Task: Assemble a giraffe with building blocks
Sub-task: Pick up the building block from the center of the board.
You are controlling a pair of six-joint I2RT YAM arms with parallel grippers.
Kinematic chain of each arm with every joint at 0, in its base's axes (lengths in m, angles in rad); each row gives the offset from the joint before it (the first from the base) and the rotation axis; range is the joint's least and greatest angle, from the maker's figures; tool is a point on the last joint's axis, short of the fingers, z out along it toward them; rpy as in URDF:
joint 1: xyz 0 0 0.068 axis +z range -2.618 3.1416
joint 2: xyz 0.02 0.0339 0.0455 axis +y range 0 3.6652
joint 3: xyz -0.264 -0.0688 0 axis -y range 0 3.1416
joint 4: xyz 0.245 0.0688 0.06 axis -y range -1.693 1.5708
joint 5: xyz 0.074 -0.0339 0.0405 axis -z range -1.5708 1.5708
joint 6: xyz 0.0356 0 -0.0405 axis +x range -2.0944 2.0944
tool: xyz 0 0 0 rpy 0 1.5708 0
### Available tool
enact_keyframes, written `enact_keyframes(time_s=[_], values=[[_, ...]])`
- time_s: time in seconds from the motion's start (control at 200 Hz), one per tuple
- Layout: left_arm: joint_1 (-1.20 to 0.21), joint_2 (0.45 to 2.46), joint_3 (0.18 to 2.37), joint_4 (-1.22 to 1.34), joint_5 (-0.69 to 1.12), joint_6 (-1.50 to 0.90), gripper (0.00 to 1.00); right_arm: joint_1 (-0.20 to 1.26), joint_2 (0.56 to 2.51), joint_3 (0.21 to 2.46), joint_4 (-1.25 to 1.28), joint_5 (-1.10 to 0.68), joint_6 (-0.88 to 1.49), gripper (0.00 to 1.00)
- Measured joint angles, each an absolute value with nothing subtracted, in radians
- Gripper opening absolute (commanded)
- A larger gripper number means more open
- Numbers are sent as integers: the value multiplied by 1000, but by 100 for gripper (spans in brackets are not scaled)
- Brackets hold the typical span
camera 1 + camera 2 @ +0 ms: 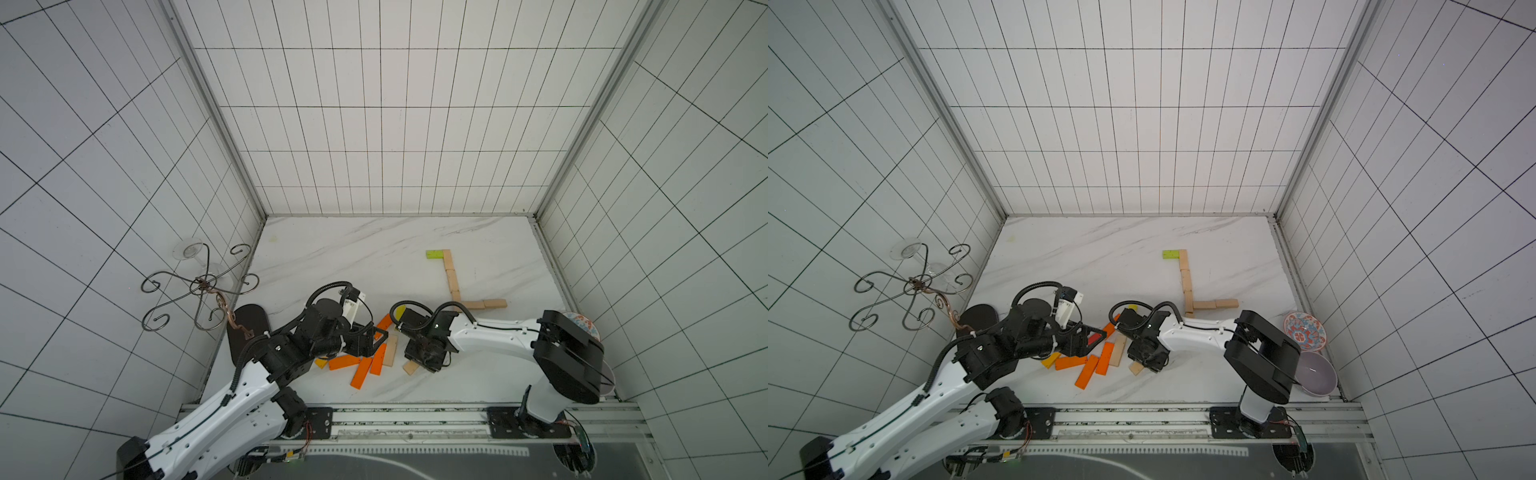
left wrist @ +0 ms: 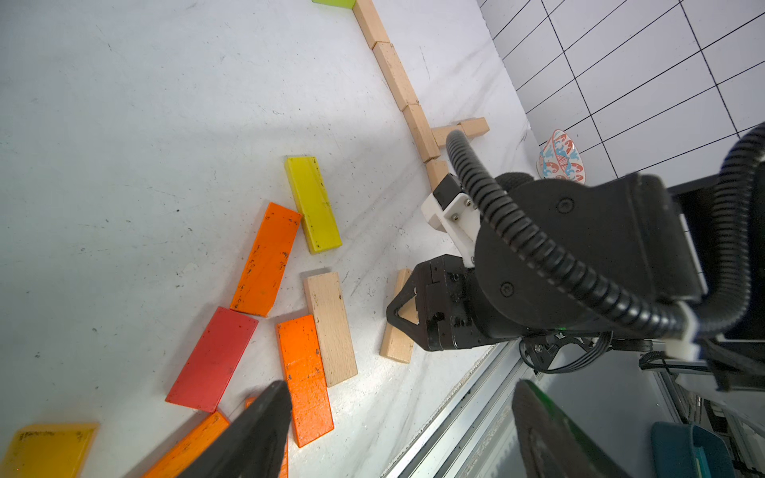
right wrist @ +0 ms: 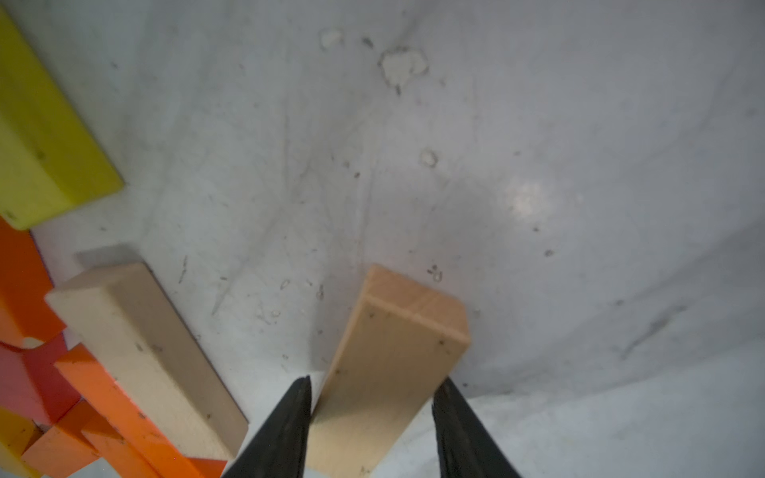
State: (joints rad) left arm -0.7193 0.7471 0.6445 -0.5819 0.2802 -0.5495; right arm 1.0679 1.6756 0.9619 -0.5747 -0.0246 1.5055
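Wood block (image 3: 393,372) sits betw. right tool (image 3: 374,380) fingers on tabletop (image 3: 414,165); grip cannot be told. Left tool (image 2: 401,385) wide open above orange blocks (image 2: 304,372)

orange blocks (image 2: 267,258), red block (image 2: 213,360), lime-green block (image 1: 434,254), pale wood blocks (image 1: 451,274), red-and-blue patterned bowl (image 1: 1304,330), grey-veined white table (image 1: 353,249)
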Motion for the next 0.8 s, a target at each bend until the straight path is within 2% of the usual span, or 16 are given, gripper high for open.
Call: enact_keyframes(time_s=[0.155,0.235,0.4,0.59,0.8], values=[[-719,741,644,-582,277,-550,84,1068,1673,953,-572,-28,1505,32],[-719,741,644,-582,276,-550,84,1068,1663,949,-571,-27,1494,22],[-719,741,643,-582,273,-550,84,1064,1617,947,-626,49,1452,17],[-719,758,644,-581,270,-550,84,992,1382,949,-741,197,1302,14],[-720,818,648,-570,274,-545,84,772,1118,950,-745,281,949,5]])
